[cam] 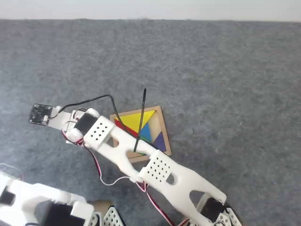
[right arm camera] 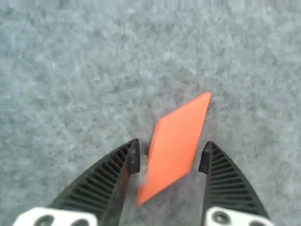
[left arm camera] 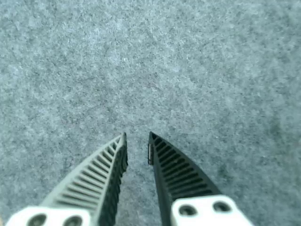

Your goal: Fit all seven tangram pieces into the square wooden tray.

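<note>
Right gripper (right arm camera: 170,157) hangs low over the grey carpet (right arm camera: 70,70), fingers spread, with an orange parallelogram piece (right arm camera: 175,141) lying flat between them; I can't tell whether either finger touches it. That arm stretches across the square wooden tray (cam: 163,123), which holds a yellow triangle (cam: 132,119), a blue piece (cam: 146,133) and a purple piece (cam: 160,140). Left gripper (left arm camera: 137,147) sits slightly parted above bare carpet.

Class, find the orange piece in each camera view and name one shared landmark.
High view: hidden, probably beneath the end of the outstretched arm, left of the tray.
Left wrist view: grey carpet before the left gripper.
Right wrist view: orange piece between the right gripper's open fingers.
Shared landmark: the grey carpet.
</note>
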Available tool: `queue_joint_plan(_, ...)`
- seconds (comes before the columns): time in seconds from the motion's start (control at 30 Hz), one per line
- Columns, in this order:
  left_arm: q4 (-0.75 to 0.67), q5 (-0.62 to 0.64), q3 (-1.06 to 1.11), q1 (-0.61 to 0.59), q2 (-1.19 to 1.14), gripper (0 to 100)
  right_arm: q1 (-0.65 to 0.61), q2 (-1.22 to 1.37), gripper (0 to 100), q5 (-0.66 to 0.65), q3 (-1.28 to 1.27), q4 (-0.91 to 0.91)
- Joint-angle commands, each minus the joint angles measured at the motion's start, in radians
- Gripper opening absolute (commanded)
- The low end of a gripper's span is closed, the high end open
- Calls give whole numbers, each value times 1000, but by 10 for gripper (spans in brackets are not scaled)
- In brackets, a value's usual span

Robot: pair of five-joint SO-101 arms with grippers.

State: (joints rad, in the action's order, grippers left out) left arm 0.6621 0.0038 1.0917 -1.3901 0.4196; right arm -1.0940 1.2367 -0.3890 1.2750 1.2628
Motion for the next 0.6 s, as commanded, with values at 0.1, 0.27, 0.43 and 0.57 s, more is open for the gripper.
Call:
queue_joint_plan(0.1,-21,6,-2,-3,44,70,2,-42,237,-112,14,143)
queue_joint_plan(0.27,-21,6,-1,-3,44,70,-15,-42,125,-259,14,200)
queue_joint_plan(0.43,-21,6,-1,-3,44,70,-7,-47,35,-290,17,217)
queue_joint_plan(0.57,-21,6,-1,-3,46,70,13,-81,24,-292,43,289)
